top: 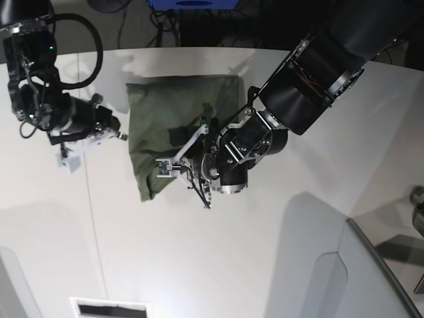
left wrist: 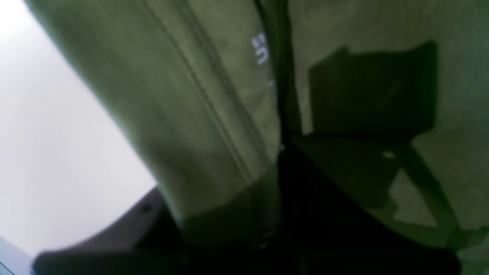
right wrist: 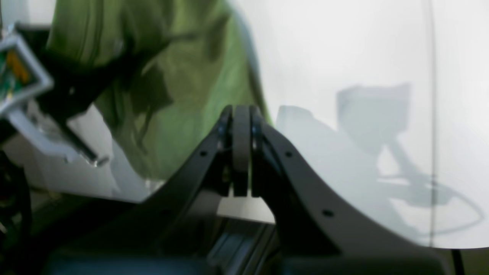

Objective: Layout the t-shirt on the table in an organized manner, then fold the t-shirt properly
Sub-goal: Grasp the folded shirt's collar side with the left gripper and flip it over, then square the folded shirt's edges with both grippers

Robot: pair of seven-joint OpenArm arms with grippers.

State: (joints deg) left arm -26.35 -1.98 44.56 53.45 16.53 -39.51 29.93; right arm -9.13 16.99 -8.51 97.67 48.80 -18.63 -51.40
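The olive-green t-shirt [top: 159,112] lies bunched in a rough rectangle on the white table [top: 265,265], toward its far side. My left gripper [top: 177,136] reaches over the shirt's near half. In the left wrist view its dark fingers [left wrist: 328,229] are closed on a fold of the t-shirt [left wrist: 183,114], beside a blurred white print. My right gripper [top: 114,127] hovers left of the shirt, apart from it. In the right wrist view the right gripper [right wrist: 241,114] has its pads pressed together with nothing between them, and the t-shirt [right wrist: 183,88] lies beyond it.
A grey-white raised panel [top: 371,271] with a dark rim stands at the near right. A thin dark seam [top: 89,199] runs down the table's left side, and a slotted plate [top: 109,309] sits at the near edge. Cables hang behind the table's curved far edge [top: 199,50].
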